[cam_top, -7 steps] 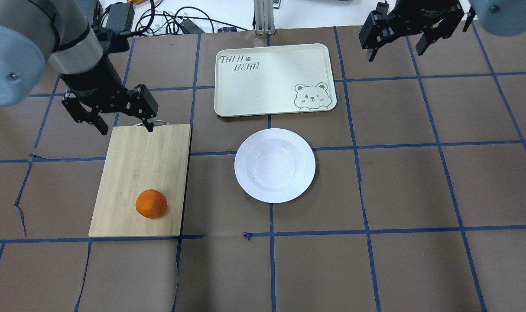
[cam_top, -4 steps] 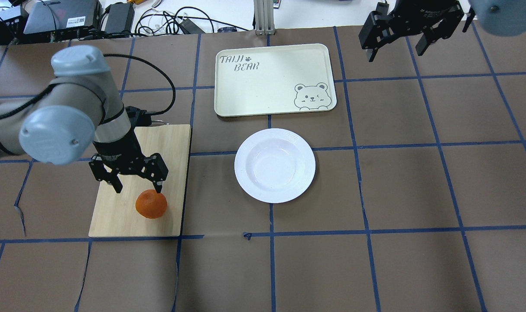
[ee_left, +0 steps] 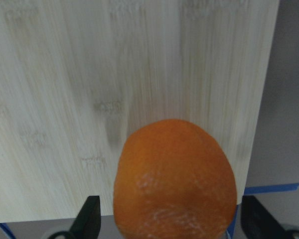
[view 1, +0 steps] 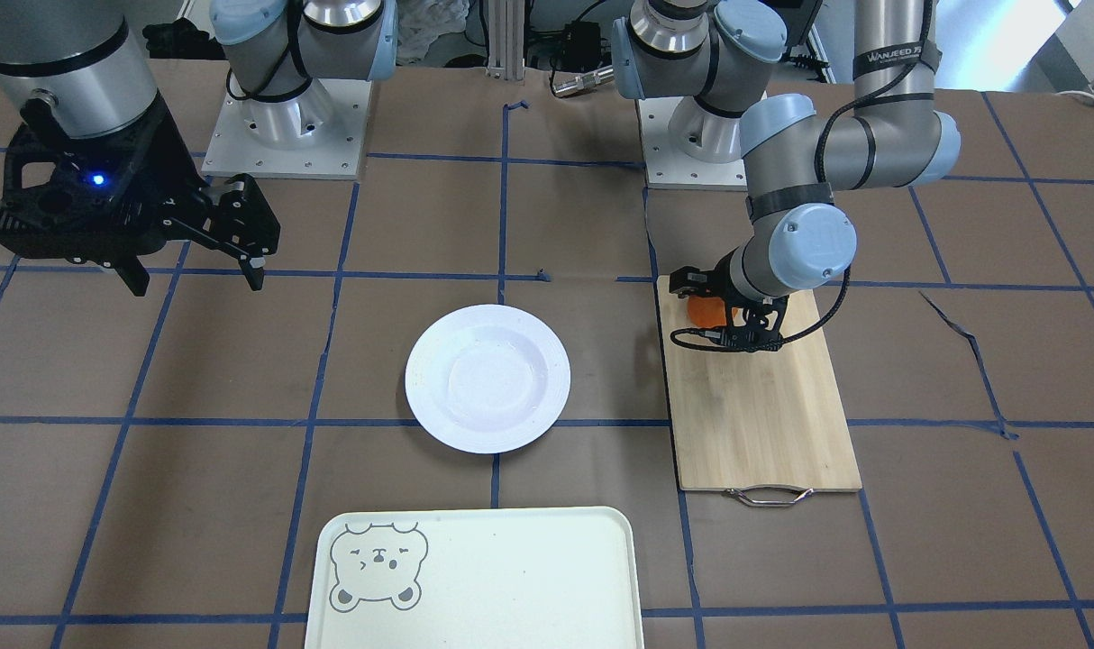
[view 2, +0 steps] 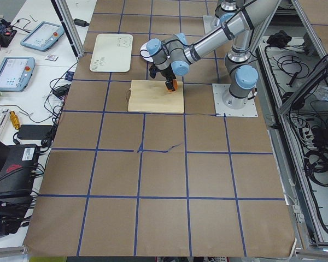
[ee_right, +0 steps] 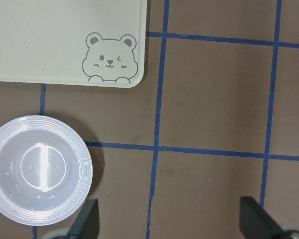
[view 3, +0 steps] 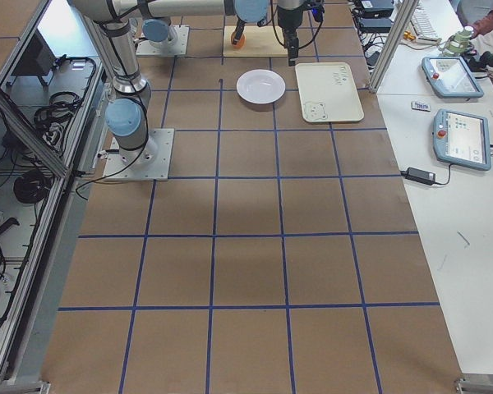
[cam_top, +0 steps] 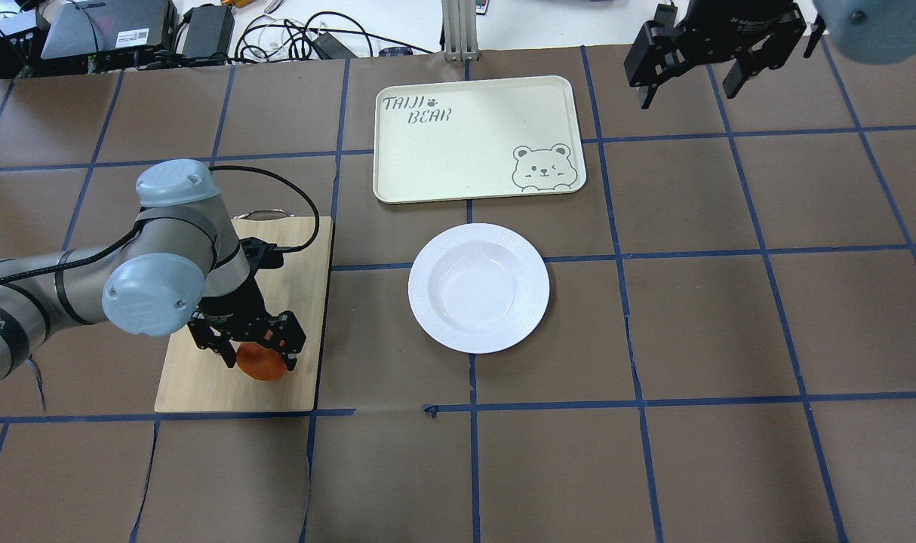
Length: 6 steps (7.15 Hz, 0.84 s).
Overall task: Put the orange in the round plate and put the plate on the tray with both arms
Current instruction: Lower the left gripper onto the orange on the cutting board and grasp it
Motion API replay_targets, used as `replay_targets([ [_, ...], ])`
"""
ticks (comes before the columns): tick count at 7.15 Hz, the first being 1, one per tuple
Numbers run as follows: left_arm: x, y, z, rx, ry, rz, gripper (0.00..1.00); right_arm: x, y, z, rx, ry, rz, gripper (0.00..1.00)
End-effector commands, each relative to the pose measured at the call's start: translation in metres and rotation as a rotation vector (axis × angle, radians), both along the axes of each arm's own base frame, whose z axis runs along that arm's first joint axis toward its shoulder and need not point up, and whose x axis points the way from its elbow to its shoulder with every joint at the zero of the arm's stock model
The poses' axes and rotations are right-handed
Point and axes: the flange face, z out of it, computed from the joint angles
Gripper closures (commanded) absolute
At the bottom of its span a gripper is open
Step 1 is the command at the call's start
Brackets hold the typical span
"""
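Orange fruit (ee_left: 174, 179), small, round and dimpled, sits on the pale bamboo board (cam_top: 201, 385) between the spread black fingers (ee_left: 89, 219) of our left gripper (cam_top: 256, 356), untouched. We judge it light, slightly soft and apt to roll, so we would pinch gently across its widest middle.

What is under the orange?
The orange sits on the wooden board, near its edge. The left claw, open, straddles it from above. Where the skin touches the wood is hidden by the orange itself.

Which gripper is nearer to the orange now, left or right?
Left. The left gripper straddles the orange, open around it; the right gripper hangs far off, beyond the tray.
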Motion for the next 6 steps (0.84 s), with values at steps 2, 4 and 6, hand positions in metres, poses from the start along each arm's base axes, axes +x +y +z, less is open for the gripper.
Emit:
replay_targets([
  [2,0.004,-0.013,0.007,-0.030,-0.004,0.021,0.85,0.000,0.000,0.000,0.000,0.000,-0.001,0.00],
  [4,-0.009,-0.062,0.059,-0.112,0.016,0.167,0.87,0.000,0.000,0.000,0.002,0.000,0.001,0.00],
  [6,-0.078,-0.076,0.078,-0.125,0.070,0.313,0.87,0.000,0.000,0.000,0.002,0.000,0.001,0.00],
])
